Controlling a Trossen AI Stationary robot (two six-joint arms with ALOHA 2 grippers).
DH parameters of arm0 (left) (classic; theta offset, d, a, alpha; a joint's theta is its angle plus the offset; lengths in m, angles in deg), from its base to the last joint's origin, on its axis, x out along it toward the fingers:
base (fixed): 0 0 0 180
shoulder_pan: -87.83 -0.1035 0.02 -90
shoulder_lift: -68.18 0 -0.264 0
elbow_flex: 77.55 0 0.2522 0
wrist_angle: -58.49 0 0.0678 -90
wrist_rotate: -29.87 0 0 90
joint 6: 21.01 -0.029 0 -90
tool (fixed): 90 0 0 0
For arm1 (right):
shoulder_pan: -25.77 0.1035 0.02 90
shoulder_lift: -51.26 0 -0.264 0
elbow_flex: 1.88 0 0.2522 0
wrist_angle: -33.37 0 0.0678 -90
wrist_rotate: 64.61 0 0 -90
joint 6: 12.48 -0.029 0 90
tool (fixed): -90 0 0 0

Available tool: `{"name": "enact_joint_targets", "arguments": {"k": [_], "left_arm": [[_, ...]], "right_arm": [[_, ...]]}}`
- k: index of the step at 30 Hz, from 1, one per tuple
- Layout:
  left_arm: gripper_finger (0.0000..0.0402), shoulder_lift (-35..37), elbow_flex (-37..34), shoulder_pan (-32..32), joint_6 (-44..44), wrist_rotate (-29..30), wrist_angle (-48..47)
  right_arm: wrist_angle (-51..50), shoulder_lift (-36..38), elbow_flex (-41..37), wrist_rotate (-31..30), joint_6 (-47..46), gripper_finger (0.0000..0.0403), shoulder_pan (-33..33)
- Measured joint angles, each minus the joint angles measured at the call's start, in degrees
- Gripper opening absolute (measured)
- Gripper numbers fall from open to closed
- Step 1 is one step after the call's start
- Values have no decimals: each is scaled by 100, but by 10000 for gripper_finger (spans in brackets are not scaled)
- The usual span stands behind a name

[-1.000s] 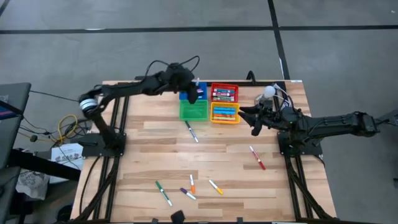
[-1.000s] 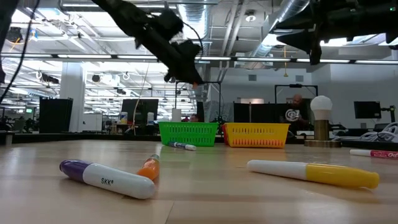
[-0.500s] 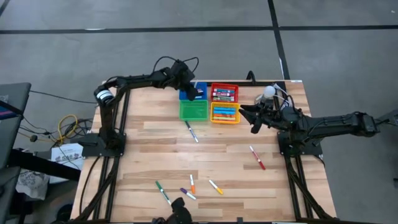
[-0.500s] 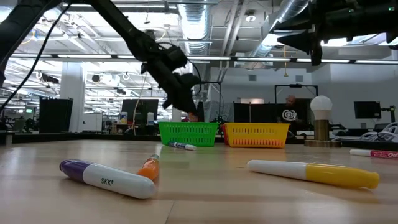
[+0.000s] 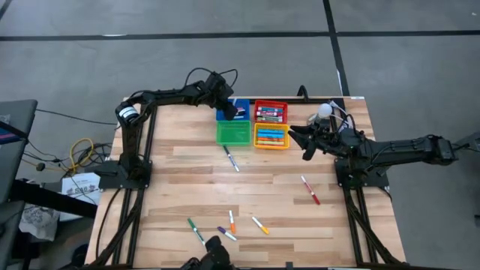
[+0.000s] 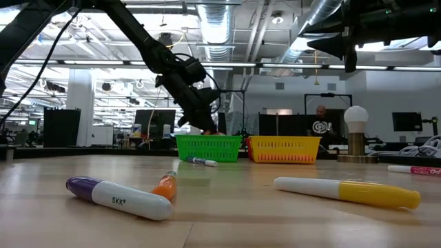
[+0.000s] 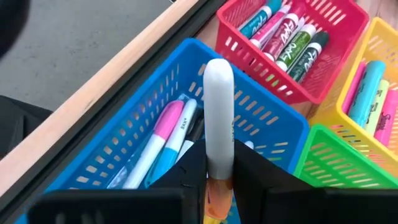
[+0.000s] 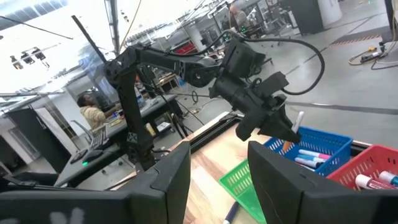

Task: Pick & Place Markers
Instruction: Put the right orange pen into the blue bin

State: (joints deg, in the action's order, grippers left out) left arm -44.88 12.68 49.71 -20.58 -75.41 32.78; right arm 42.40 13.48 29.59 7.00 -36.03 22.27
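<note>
I am holding my left pincer (image 7: 217,180) clamped on a white-barrelled marker (image 7: 218,118) over the blue bin (image 7: 134,134); my right pincer (image 5: 307,142) is waiting open beside the yellow bin (image 5: 271,136); several bins are holding markers already; six loose markers (image 5: 225,225) are lying on the surface (image 5: 172,187), so plenty remains.

Even, bright overhead light, faint shadows; ceiling lamps (image 6: 207,31) glare, the foreground slightly soft.
</note>
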Motion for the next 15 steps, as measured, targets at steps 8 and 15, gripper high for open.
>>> {"name": "enact_joint_targets", "arguments": {"k": [8,15], "left_arm": [[51,0,0,19,-228,-262,-16],[51,0,-1,-30,-232,-266,-161]], "right_arm": [[0,0,0,0,2,151,0],[9,0,0,2,0,150,0]]}}
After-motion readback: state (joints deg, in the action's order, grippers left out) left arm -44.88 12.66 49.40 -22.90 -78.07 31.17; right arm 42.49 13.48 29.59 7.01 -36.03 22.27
